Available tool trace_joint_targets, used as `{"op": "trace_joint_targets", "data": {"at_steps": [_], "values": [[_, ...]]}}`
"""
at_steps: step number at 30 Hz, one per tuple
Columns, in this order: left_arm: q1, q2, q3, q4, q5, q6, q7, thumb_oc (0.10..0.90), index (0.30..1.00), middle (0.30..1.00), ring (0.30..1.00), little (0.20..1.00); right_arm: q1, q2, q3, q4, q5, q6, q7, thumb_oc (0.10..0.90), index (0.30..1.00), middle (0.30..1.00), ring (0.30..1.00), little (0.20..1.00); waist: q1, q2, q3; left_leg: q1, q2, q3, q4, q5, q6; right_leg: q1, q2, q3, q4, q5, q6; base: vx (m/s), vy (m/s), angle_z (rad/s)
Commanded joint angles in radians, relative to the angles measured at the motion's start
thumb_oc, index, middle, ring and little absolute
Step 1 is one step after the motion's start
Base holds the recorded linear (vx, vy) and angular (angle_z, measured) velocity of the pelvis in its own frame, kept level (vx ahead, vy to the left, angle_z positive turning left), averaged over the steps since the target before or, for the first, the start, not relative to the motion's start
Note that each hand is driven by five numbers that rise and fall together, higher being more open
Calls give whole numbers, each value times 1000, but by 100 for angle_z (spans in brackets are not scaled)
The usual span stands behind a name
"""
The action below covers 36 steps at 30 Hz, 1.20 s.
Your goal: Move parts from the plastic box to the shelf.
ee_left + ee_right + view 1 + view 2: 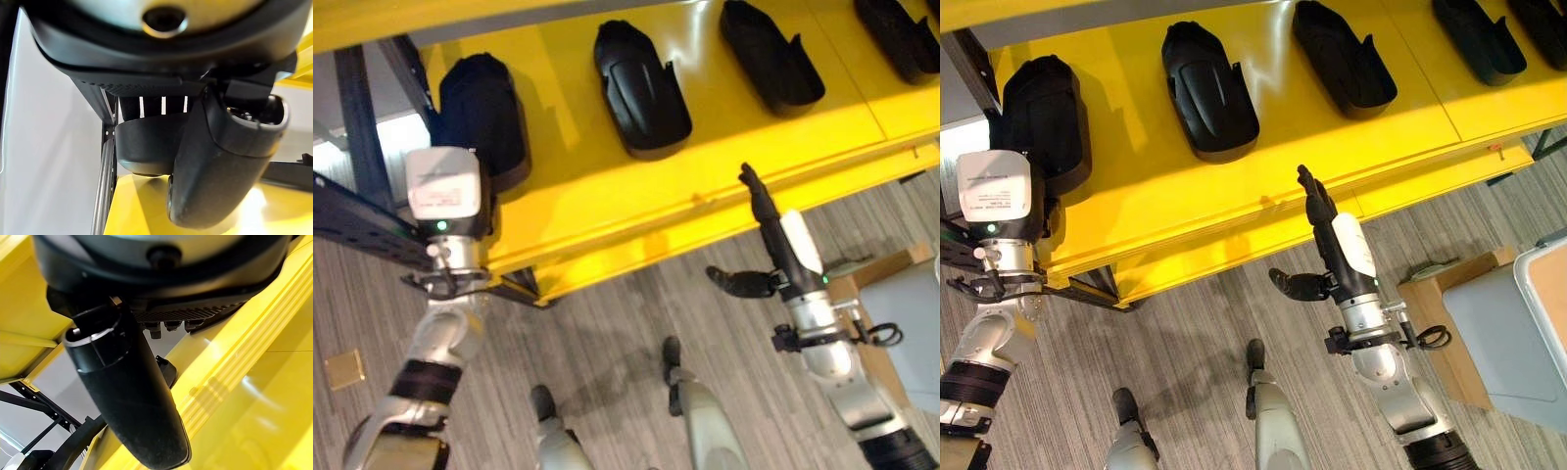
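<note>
Several black moulded parts lie in a row on the yellow shelf [607,196]. Another part [484,108] is held just above the shelf's left end, and my left hand [220,161] reaches to its near end from under the white wrist block [443,186]. In the left wrist view the thumb lies beside the part's dark rounded body [146,147]. More parts [641,88] [771,57] sit further right. My right hand [773,235] hangs just before the shelf's front edge, open and holding nothing, fingers straight towards the shelf and thumb stuck out sideways.
A grey plastic box [1508,333] stands at the right on a brown board [1435,304]. The shelf's dark blue upright and brace [357,127] run down at the left. A yellow front lip [1234,245] juts over grey carpet.
</note>
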Motion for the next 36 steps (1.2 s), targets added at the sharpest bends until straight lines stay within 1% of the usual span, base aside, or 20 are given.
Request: {"op": "trace_joint_targets", "data": {"at_steps": [1, 4, 5, 7, 8, 9, 10, 11, 12, 13, 16, 17, 18, 34, 35, 36], "values": [[-59, 62, 32, -13, 5, 37, 59, 400, 300, 300, 300, 300, -41, -6, -65, -115, 12, -78, -43, 900, 1000, 1000, 1000, 1000, 6, -17, -104, -28, -32, 0, 84, -24, 54, -9, 63, -19, 138, -141, -22, 0, 0, 0], [-57, 53, 14, 8, 0, 32, 47, 400, 300, 300, 300, 300, -39, -7, -66, -114, 13, -76, -44, 900, 1000, 1000, 1000, 1000, 4, -19, -101, -29, -35, 0, 85, -24, 55, -9, 63, -17, 138, -141, -22, 30, 6, 0], [-56, 52, 10, 14, -1, 32, 45, 400, 300, 300, 300, 300, -39, -6, -65, -114, 13, -76, -43, 900, 1000, 1000, 1000, 1000, 4, -15, -105, -20, -34, -10, 83, -42, 48, -3, 66, -7, 143, -159, -12, 90, 15, 0], [-56, 48, 1, 26, -7, 31, 40, 400, 300, 300, 300, 300, -39, -6, -65, -113, 12, -75, -45, 900, 1000, 1000, 1000, 1000, 5, -17, -104, -20, -34, -10, 85, -44, 49, -3, 65, -8, 144, -158, -12, 10, 2, -1], [-57, 47, 1, 27, -7, 31, 40, 400, 300, 300, 300, 300, -39, -7, -65, -114, 12, -75, -46, 900, 1000, 1000, 1000, 1000, 5, -22, -99, -29, -35, 1, 88, -26, 55, -10, 61, -17, 141, -142, -22, -68, -9, 0], [-57, 41, -5, 38, -11, 33, 35, 400, 300, 300, 300, 300, -39, -7, -64, -115, 12, -75, -47, 900, 1000, 1000, 1000, 1000, 4, -23, -98, -28, -36, 2, 88, -26, 56, -10, 61, -16, 142, -141, -22, 0, 0, 0], [-61, 39, -10, 49, -15, 34, 33, 400, 300, 300, 300, 300, -39, -6, -64, -115, 13, -74, -47, 900, 1000, 1000, 1000, 1000, 3, -20, -103, -20, -35, -9, 85, -44, 49, -6, 65, -6, 148, -159, -12, 83, 12, -1], [-67, 30, -21, 69, -24, 36, 26, 400, 300, 300, 300, 300, -40, -6, -61, -116, 11, -72, -46, 900, 1000, 1000, 1000, 1000, 2, -22, -102, -22, -34, -8, 88, -44, 49, -8, 65, -4, 147, -157, -12, 0, 0, 0], [-68, 29, -21, 69, -24, 36, 27, 400, 300, 300, 300, 300, -39, -6, -61, -117, 11, -72, -46, 900, 1000, 1000, 1000, 1000, 2, -26, -97, -32, -34, 3, 91, -27, 56, -14, 62, -13, 144, -140, -22, -77, -17, 0], [-73, 24, -33, 82, -26, 36, 19, 400, 300, 300, 300, 300, -38, -8, -58, -116, 10, -71, -45, 900, 1000, 1000, 1000, 1000, -1, -27, -97, -33, -33, 3, 93, -27, 56, -16, 62, -12, 143, -139, -22, -76, -14, 1], [-73, 19, -41, 83, -26, 32, 10, 400, 300, 300, 300, 300, -30, -10, -60, -118, 9, -68, -42, 900, 1000, 1000, 1000, 1000, -2, -28, -97, -35, -32, 4, 96, -28, 56, -19, 60, -12, 146, -139, -22, 26, 4, 0], [-73, 19, -42, 83, -26, 32, 9, 400, 300, 300, 300, 300, -30, -10, -60, -118, 9, -67, -42, 900, 1000, 1000, 1000, 1000, -2, -23, -101, -26, -31, -7, 93, -46, 49, -13, 64, -3, 149, -156, -12, 82, 12, 1], [-72, 17, -44, 84, -26, 32, 8, 400, 300, 300, 300, 300, -28, -10, -61, -120, 10, -67, -41, 900, 1000, 1000, 1000, 1000, -2, -23, -101, -27, -30, -6, 96, -48, 49, -14, 65, -2, 153, -158, -12, 81, 8, -2], [-91, 1, -66, 95, -35, 29, -10, 400, 300, 300, 300, 300, -29, -17, -53, -117, 17, -62, -30, 900, 1000, 1000, 1000, 1000, -5, -25, -101, -28, -29, -5, 105, -56, 50, -18, 67, 1, 159, -157, -13, 0, 0, 0], [-93, 0, -67, 94, -35, 29, -11, 400, 300, 300, 300, 300, -30, -17, -53, -118, 17, -62, -30, 900, 1000, 1000, 1000, 1000, -5, -25, -101, -29, -29, -5, 106, -57, 50, -18, 67, 2, 160, -157, -13, -87, -12, 0], [-95, -1, -69, 92, -34, 28, -11, 400, 300, 300, 300, 300, -31, -17, -51, -119, 16, -62, -30, 900, 1000, 1000, 1000, 1000, -5, -30, -98, -40, -31, 5, 108, -36, 57, -25, 63, -7, 154, -137, -23, 0, 0, 0]]}}
